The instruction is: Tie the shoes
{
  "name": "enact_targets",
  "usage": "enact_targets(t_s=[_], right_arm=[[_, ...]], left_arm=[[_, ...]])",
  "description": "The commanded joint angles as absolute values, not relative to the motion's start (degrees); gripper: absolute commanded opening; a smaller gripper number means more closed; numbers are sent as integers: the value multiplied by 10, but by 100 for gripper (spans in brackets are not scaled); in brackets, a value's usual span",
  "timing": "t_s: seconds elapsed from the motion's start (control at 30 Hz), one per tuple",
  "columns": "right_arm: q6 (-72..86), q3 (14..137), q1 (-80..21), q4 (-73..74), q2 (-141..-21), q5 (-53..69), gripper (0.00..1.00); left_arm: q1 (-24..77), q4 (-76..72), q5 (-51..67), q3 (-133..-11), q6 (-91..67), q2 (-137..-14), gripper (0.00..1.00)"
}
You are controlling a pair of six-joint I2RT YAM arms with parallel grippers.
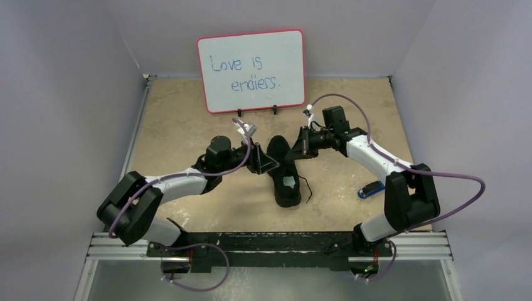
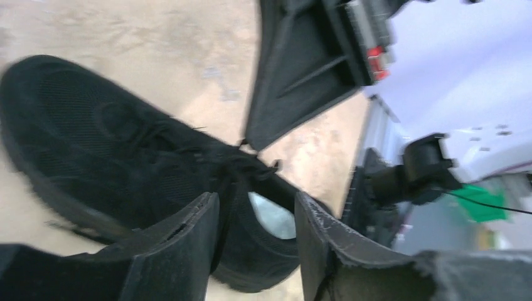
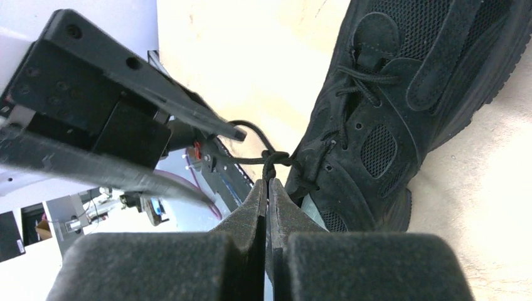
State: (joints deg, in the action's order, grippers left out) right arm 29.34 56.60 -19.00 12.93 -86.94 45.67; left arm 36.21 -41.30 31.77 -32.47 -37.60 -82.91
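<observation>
The black shoe (image 1: 285, 172) lies in the middle of the table, its pale grey inner sole (image 1: 290, 182) showing. My right gripper (image 1: 300, 148) is over the shoe's middle. In the right wrist view it (image 3: 268, 183) is shut on a thin black lace (image 3: 270, 162), pulled taut from the shoe (image 3: 389, 106) with a knot just beyond the tips. My left gripper (image 1: 266, 163) is at the shoe's left side. In the left wrist view its jaws (image 2: 254, 202) stand open and empty above the shoe's opening (image 2: 125, 157). A loose lace end (image 1: 307, 190) trails off to the right.
A whiteboard (image 1: 251, 70) reading "Love is endless." stands at the back. A small blue-and-black gadget (image 1: 371, 189) lies on the table to the right, near the right arm's elbow. Grey walls close in the sides. The two grippers are close together over the shoe.
</observation>
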Motion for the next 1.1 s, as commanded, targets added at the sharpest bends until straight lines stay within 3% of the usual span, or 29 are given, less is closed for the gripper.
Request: enact_targets(t_s=[0.0,0.23,0.43,0.77,1.07], right_arm=[[288,574,-188,114,-842,460,0],[279,561,-188,92,-823,452,0],[274,559,-187,84,-823,421,0],[375,398,-187,-71,-695,238,0],[362,395,-183,-85,-727,215,0]], left_arm=[[359,-266,253,-345,-254,-811,42],[360,-247,235,-356,-250,-810,30],[371,-201,220,-384,-251,-824,0],[404,-197,221,-357,-399,-835,0],[405,14,195,-373,-368,-873,0]])
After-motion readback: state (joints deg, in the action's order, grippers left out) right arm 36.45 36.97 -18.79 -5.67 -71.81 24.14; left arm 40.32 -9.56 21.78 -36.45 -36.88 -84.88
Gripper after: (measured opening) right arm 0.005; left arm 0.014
